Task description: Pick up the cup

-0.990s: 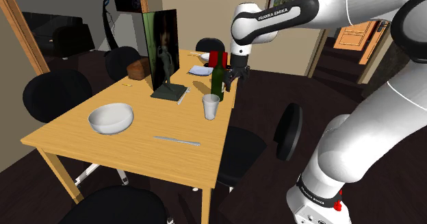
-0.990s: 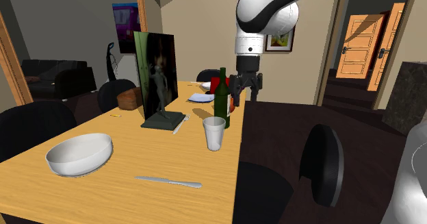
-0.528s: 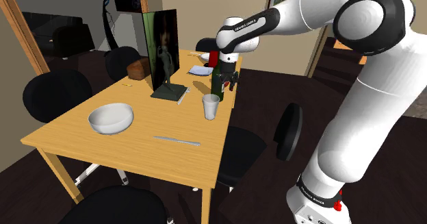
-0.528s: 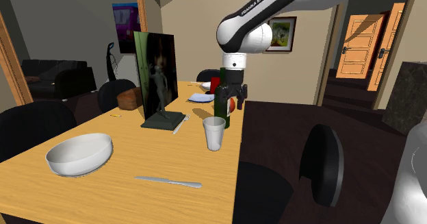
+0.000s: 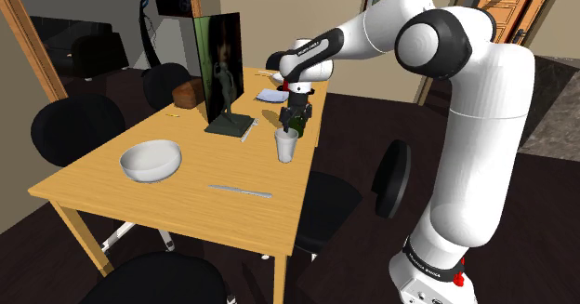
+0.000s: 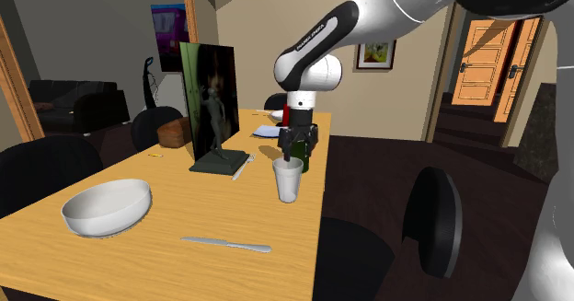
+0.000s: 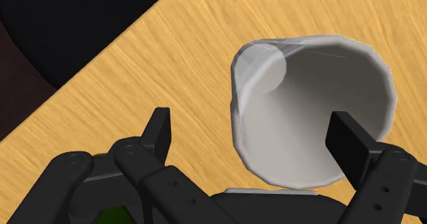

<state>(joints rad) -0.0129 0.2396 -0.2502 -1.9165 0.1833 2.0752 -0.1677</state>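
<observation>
A plain whitish cup (image 5: 286, 145) stands upright near the wooden table's (image 5: 191, 209) edge on the shoulder view's right, also seen in the second exterior view (image 6: 289, 179). My black gripper (image 5: 291, 123) hangs just above it, pointing down, open and holding nothing. In the wrist view the cup's (image 7: 308, 106) mouth lies right under the gripper (image 7: 253, 130). One finger (image 7: 159, 127) is over bare table beside the cup, the other finger (image 7: 347, 142) over the cup's mouth near its rim. Neither touches it. From the second exterior view the gripper (image 6: 293, 149) sits a little above the rim.
A dark green bottle (image 6: 305, 163) stands close behind the cup, mostly hidden by the hand. A white bowl (image 5: 151, 160), a knife (image 5: 240, 191) and an upright dark picture (image 5: 221, 60) are on the table. Black chairs (image 5: 327, 209) ring it.
The arm has swung from beyond the bottle toward the shoulder view's left and down, bringing the gripper to just above the cup. The fingers stayed apart. The cup has not moved.
</observation>
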